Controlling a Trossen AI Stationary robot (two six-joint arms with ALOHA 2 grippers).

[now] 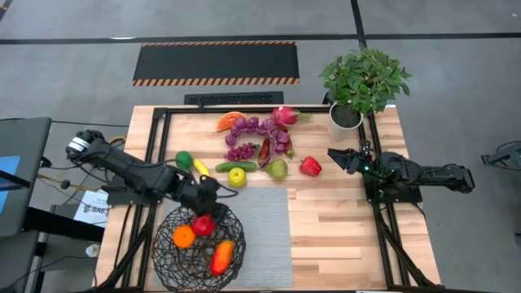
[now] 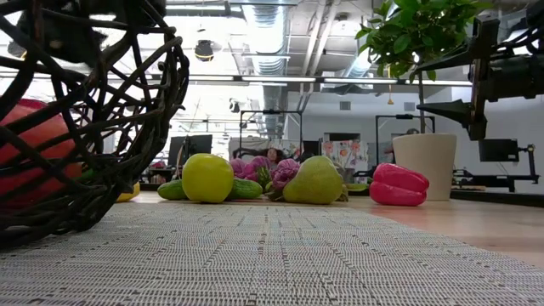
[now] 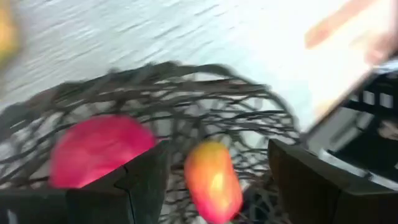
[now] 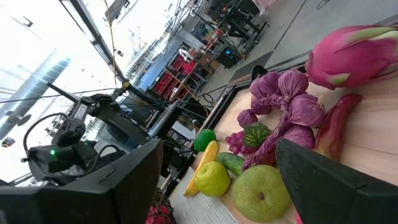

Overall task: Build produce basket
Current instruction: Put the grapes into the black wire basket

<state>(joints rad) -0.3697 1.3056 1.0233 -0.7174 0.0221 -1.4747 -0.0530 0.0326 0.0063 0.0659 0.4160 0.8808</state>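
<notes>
The black wire basket (image 1: 172,259) stands on the grey mat near the table's near-left corner. It holds an orange (image 1: 184,236), a red apple (image 1: 203,225) and an orange-red mango (image 1: 221,256). My left gripper (image 1: 208,203) hovers open over the basket's far rim. In its wrist view its fingers (image 3: 146,183) stand apart above the apple (image 3: 99,152) and mango (image 3: 212,180). My right gripper (image 1: 336,156) waits open beside the red pepper (image 1: 310,166), above the table. The remaining produce lies in a cluster on the wood at the far middle of the table.
On the wood lie a lime (image 1: 185,159), banana (image 1: 201,167), cucumber (image 1: 236,166), green apple (image 1: 237,176), pear (image 1: 278,169), purple grapes (image 1: 242,150), dragonfruit (image 1: 285,115) and a fruit slice (image 1: 231,122). A potted plant (image 1: 362,81) stands at the far right. The mat (image 1: 264,236) is bare to the right of the basket.
</notes>
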